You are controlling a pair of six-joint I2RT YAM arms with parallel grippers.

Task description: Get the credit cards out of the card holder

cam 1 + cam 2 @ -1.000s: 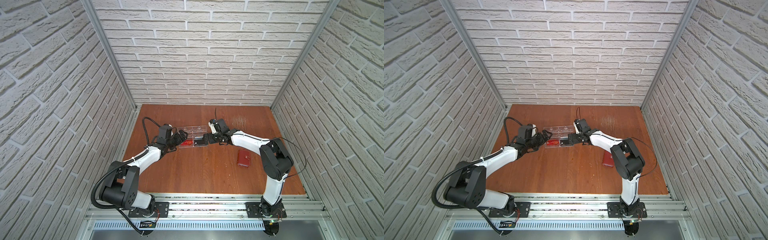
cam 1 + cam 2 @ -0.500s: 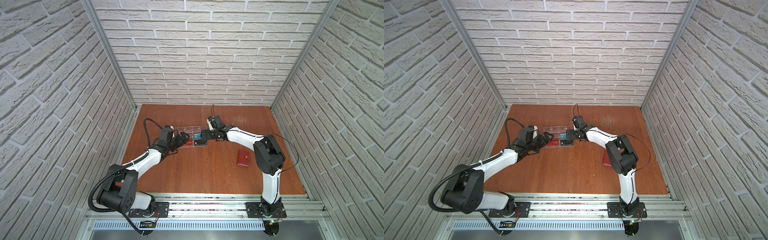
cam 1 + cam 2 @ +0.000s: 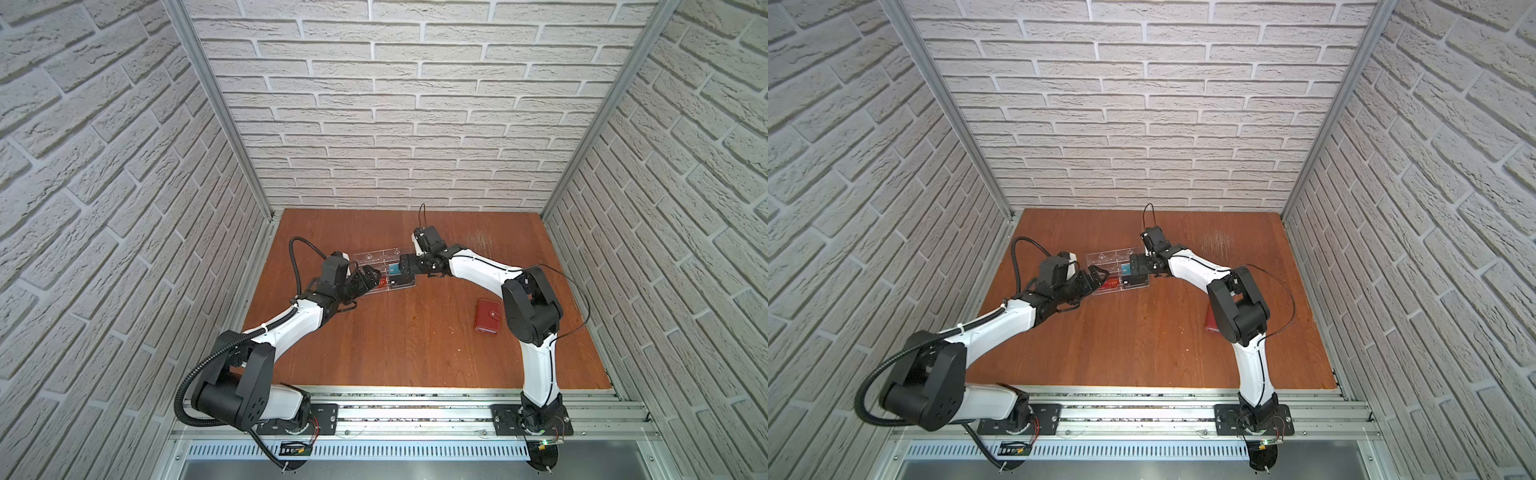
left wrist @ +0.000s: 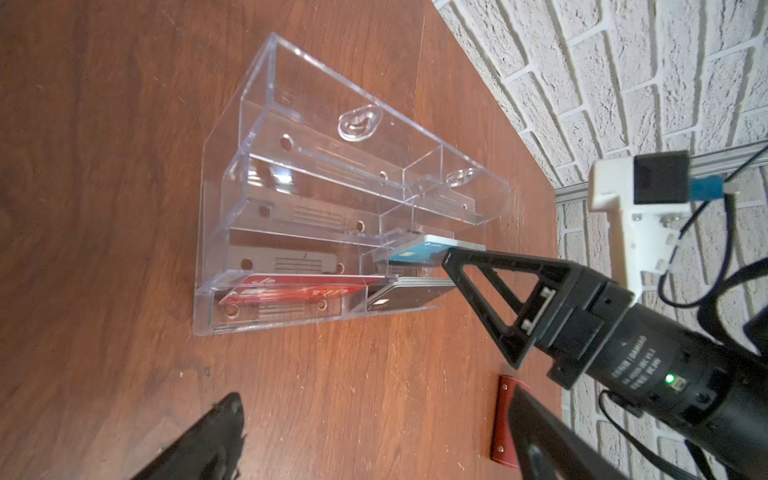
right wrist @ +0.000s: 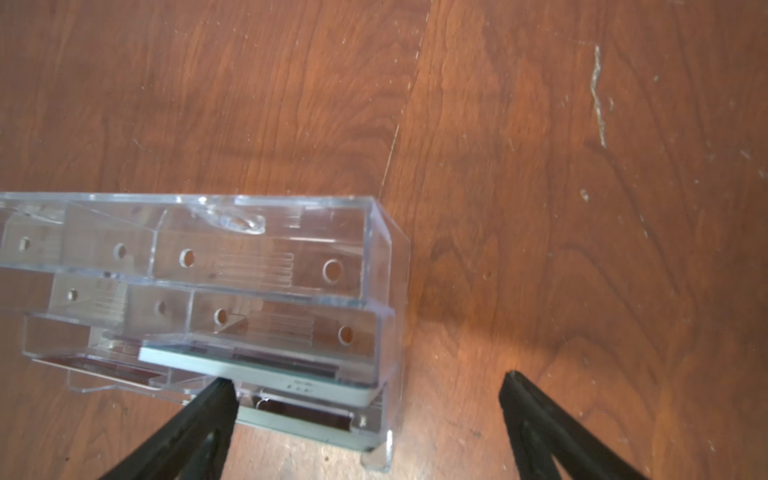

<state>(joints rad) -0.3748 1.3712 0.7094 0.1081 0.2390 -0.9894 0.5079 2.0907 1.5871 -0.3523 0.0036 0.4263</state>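
Note:
The card holder [image 3: 488, 316], a small red wallet, lies shut on the table beside the right arm's elbow; it also shows in the left wrist view as the card holder [image 4: 500, 419]. Any credit cards inside it are hidden. Both grippers are away from it, at a clear acrylic rack [image 3: 370, 255]. My left gripper [image 3: 372, 276] stands open at the rack's left front. My right gripper [image 3: 402, 268] is open around the rack's right front corner [image 5: 386, 415], one finger against a teal card stack [image 4: 415, 251].
The tiered rack [image 4: 311, 124] also holds a red card [image 4: 291, 291] and a dark card stack [image 4: 411, 295] in its lowest tier. White brick walls enclose the wooden table [image 3: 415, 340] on three sides. A metal rail runs along the front.
My right gripper has moved farther back at the rack's right end. My left gripper has barely moved and stays at the rack's left front. The wallet has not moved.

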